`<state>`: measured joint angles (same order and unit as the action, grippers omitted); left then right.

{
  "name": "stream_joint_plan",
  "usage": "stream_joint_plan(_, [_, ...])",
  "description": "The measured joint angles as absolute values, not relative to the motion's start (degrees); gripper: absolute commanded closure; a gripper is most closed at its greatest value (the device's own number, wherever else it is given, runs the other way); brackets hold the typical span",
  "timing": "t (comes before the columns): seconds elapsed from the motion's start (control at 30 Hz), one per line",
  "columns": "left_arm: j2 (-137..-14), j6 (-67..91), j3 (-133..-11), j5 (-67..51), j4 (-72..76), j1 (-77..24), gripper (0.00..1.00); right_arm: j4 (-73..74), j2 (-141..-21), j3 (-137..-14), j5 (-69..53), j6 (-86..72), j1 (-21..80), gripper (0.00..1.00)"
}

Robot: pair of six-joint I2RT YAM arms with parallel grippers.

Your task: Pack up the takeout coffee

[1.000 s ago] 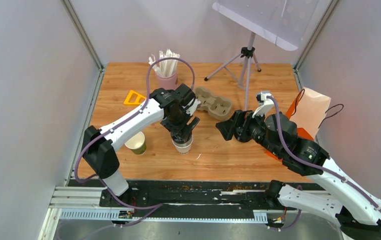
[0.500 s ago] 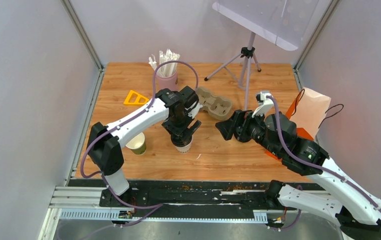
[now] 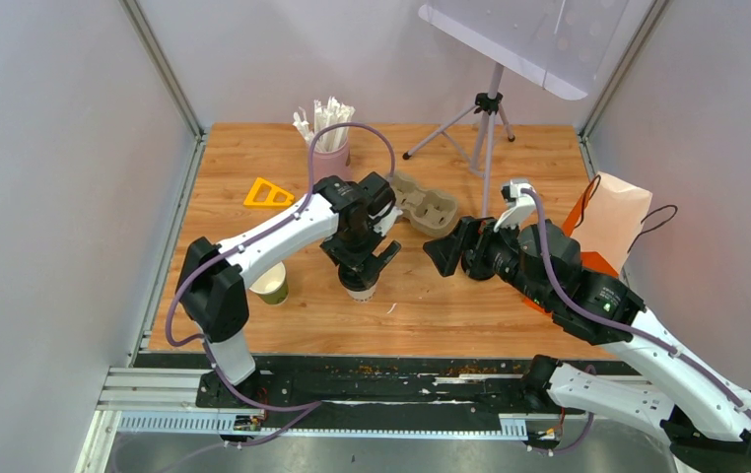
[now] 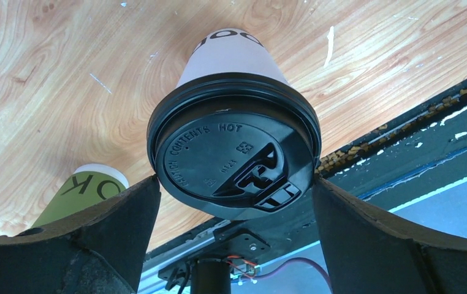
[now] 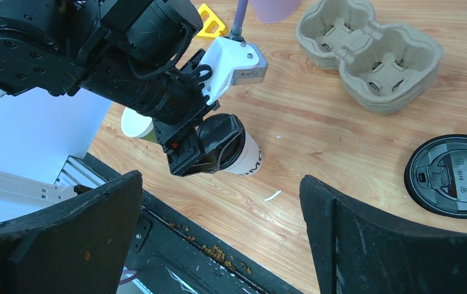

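Note:
The whitish cup (image 3: 360,288) with dark print and a black lid (image 4: 234,162) stands at the table's front middle. My left gripper (image 3: 357,264) reaches down over it, with both fingers (image 4: 127,214) against the lid's rim. It also shows in the right wrist view (image 5: 243,156). The olive-green cup (image 3: 272,283) stands to its left with no lid on it, and shows in the left wrist view (image 4: 87,193). My right gripper (image 3: 447,254) is open and empty, to the right of the whitish cup and pointing at it.
A pulp cup carrier (image 3: 421,202) lies behind the cups. A bare black lid (image 5: 455,176) lies on the table near the right gripper. A pink cup of white sticks (image 3: 328,148), a yellow triangle (image 3: 265,192), a tripod (image 3: 485,128) and a paper bag (image 3: 613,222) stand further back.
The left arm's elbow has swung right and its gripper has turned a little over the whitish cup. The cup has barely moved. The right gripper has barely moved.

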<state>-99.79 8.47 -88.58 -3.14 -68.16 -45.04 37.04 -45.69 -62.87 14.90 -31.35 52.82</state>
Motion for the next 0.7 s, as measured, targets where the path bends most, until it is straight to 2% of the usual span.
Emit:
stream_joint_plan(0.43, [-97.2, 9.0, -92.8, -0.2, -66.1, -45.1, 0.0, 35.7, -46.4, -61.8, 13.0, -31.4, 52.8, 0.02])
stream_joint_plan(0.6, [-87.9, 11.7, -91.3, 5.1, -61.6, -43.7, 0.0, 34.4, -48.8, -60.7, 9.8, -31.9, 52.8, 0.14])
stream_joint_plan(0.7, [-80.0, 13.7, -86.6, 6.0, -58.2, -40.4, 0.03, 33.0, -51.4, -60.7, 7.2, -31.9, 52.8, 0.24])
